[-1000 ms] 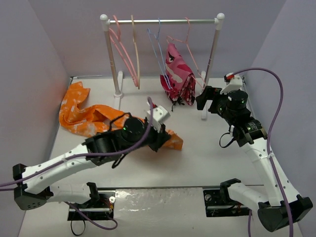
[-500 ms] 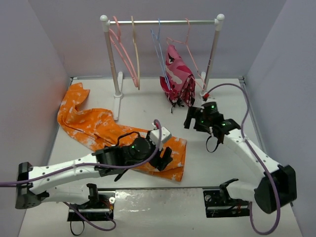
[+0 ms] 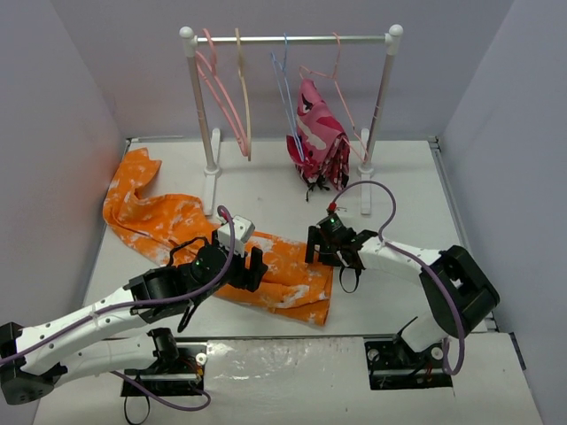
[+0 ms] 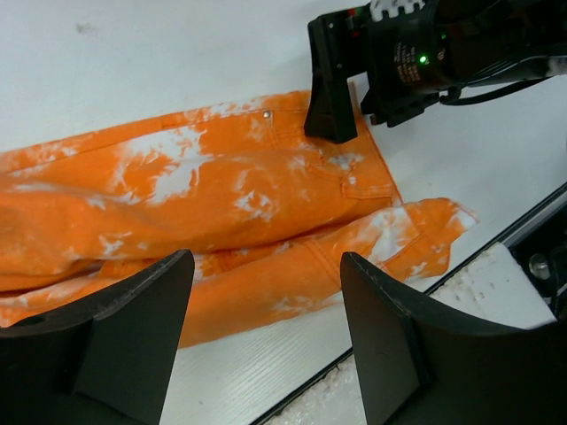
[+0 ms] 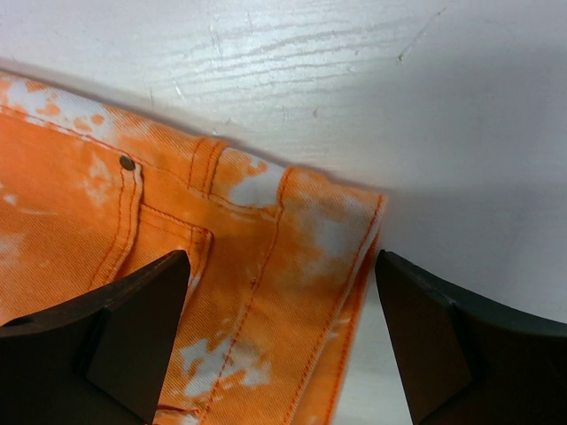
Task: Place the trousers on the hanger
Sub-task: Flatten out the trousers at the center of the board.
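Trousers (image 3: 288,279) of orange cloth with white blotches lie flat on the white table (image 3: 266,181), the waist end toward the near edge and the legs running off to the far left. The left gripper (image 4: 266,266) hangs well above the hip area, jaws apart with nothing between them. At the waistband corner the right gripper (image 5: 282,266) sits low, its fingers spread either side of the cloth, not closed on it. Well beyond, the bright pink hanger (image 3: 223,102) hangs on the rail (image 3: 292,38).

Top cam sits high over the desk (image 3: 266,181) near edge, looking down and away. Left wrist cam is low, right wrist cam lower, both facing down. All three share the trousers (image 3: 292,276) waist end.
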